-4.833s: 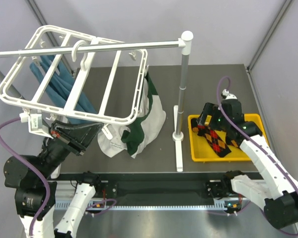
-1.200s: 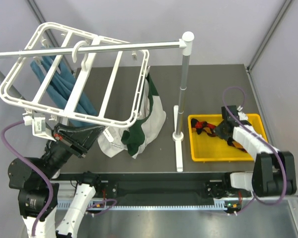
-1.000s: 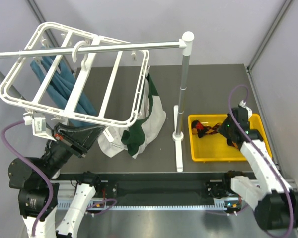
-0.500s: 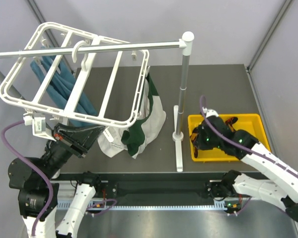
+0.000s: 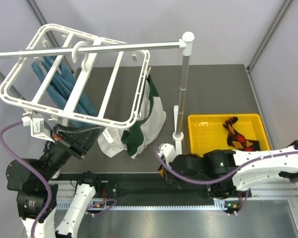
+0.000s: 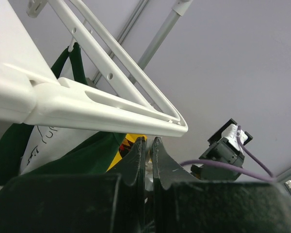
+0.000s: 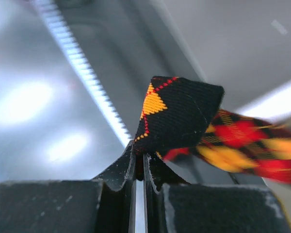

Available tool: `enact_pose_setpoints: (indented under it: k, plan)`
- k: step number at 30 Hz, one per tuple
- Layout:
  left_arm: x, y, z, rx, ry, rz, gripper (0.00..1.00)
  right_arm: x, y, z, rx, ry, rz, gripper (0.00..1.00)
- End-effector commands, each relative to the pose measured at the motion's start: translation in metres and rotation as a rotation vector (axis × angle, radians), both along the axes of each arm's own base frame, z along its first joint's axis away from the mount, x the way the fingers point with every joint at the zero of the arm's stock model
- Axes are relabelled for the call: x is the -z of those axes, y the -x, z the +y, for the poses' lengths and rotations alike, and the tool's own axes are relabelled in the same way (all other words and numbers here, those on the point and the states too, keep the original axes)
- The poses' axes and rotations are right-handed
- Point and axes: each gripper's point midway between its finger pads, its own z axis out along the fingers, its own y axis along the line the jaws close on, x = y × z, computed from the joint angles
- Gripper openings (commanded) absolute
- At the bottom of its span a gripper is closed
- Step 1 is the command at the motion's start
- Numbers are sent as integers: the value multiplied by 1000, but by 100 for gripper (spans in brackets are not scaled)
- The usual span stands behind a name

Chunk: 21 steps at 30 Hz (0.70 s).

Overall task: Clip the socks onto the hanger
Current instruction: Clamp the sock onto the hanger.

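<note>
My right gripper [image 7: 140, 158] is shut on the cuff of a dark argyle sock [image 7: 179, 114], whose red and yellow diamonds trail off to the right. In the top view that gripper [image 5: 162, 170] hangs low by the table's front edge, left of the stand's base. A second argyle sock [image 5: 238, 138] lies in the yellow tray [image 5: 208, 129]. The white hanger [image 5: 92, 119] hangs tilted from the rail. My left gripper [image 6: 148, 141] is shut just beneath the hanger's near corner [image 6: 177, 127]; whether it pinches anything is not visible.
A silver rail [image 5: 114, 48] on an upright post [image 5: 182, 94] carries the hanger. White and dark green cloth hangs from the frame's right rim, and blue cloth [image 5: 59, 84] hangs under its left part. The post's white foot [image 5: 177, 139] stands beside the tray.
My right arm has swung from the yellow tray leftward to the table's front edge, carrying one argyle sock. The left arm and the hanger have stayed put.
</note>
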Motion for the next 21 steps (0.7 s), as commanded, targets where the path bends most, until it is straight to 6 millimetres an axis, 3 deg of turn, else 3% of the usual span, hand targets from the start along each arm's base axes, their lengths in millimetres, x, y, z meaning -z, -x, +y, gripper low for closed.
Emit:
enact_pose_setpoints:
  k: [1, 4, 7, 16, 19, 21]
  plan:
    - [-2, -3, -1, 6, 5, 25, 0, -83, 37, 58, -216, -262, -77, 1]
    - [-3, -2, -1, 8, 14, 28, 0, -94, 56, 78, -337, -280, -117, 1]
    - [-6, -1, -1, 4, 10, 19, 0, -113, 60, 92, -397, -324, -160, 1]
    - [-6, 0, -3, 21, 19, 38, 0, -201, 64, 111, -515, -505, -298, 0]
    - [-6, 2, -3, 30, 26, 47, 0, -211, 63, 117, -549, -500, -335, 0]
    - [-7, 4, -3, 31, 34, 47, 0, -207, 57, 123, -542, -469, -346, 0]
